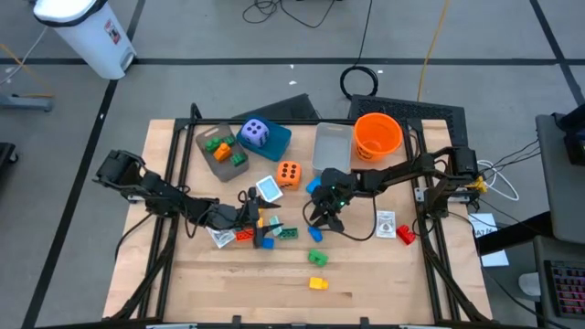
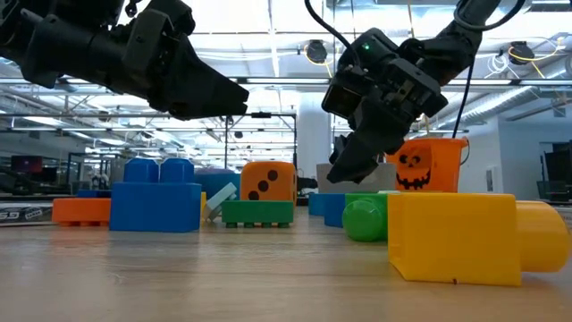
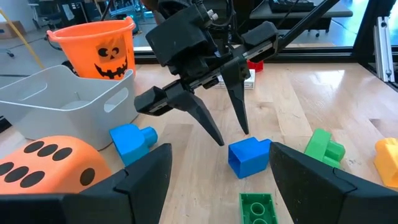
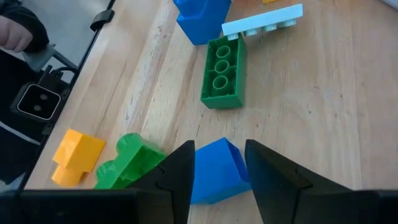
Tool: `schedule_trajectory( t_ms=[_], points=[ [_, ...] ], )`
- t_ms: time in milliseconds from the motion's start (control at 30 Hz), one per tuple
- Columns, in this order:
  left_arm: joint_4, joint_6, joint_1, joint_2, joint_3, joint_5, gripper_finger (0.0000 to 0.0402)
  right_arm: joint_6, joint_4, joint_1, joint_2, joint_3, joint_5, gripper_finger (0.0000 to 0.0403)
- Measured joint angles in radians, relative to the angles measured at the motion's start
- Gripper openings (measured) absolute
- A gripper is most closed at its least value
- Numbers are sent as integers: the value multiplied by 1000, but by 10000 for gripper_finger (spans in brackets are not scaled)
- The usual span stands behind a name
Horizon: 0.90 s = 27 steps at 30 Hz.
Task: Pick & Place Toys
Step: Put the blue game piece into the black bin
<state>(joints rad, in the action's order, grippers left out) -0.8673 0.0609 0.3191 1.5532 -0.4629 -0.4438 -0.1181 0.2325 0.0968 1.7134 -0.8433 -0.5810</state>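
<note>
Small plastic bricks lie scattered on the wooden table between my two grippers. My right gripper [image 1: 320, 220] points down at a slant, open, just above a blue brick [image 3: 249, 157] that rests on the table; in the right wrist view this brick [image 4: 214, 171] shows between the fingers. My left gripper [image 1: 250, 212] hovers open and nearly level, facing the right gripper, with nothing between its fingers [image 3: 143, 180]. A flat green brick [image 4: 222, 71], a green brick [image 1: 316, 259] and a yellow brick [image 1: 317, 283] lie nearby. The orange die [image 1: 289, 174] stands on the table; the purple die [image 1: 255, 133] sits on the teal box [image 1: 277, 142].
An orange bucket [image 1: 377, 134] and a grey bin [image 1: 333, 146] stand at the far side, with another blue brick [image 3: 134, 140] by the bin. A grey tray [image 1: 219, 151] holds green and orange bricks. A white card [image 1: 386, 225] and a red brick [image 1: 405, 236] lie at the right.
</note>
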Motion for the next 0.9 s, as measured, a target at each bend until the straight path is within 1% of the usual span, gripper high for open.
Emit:
schedule_trajectory(
  t_ms=[367, 533, 767, 833, 900],
  points=[
    [-6, 0, 0, 0, 0, 0, 278, 3, 1, 0, 45, -18, 0, 137],
    [-6, 0, 0, 0, 0, 0, 278, 2, -4, -1, 43, -23, -24, 137],
    [-5, 0, 0, 0, 0, 0, 278, 15, -44, -30, 45, -23, -15, 137],
    [-5, 0, 0, 0, 0, 0, 278, 21, -44, -39, 49, -23, 9, 137],
    [-5, 0, 0, 0, 0, 0, 278, 26, -51, -41, 49, -22, 10, 137]
  ],
)
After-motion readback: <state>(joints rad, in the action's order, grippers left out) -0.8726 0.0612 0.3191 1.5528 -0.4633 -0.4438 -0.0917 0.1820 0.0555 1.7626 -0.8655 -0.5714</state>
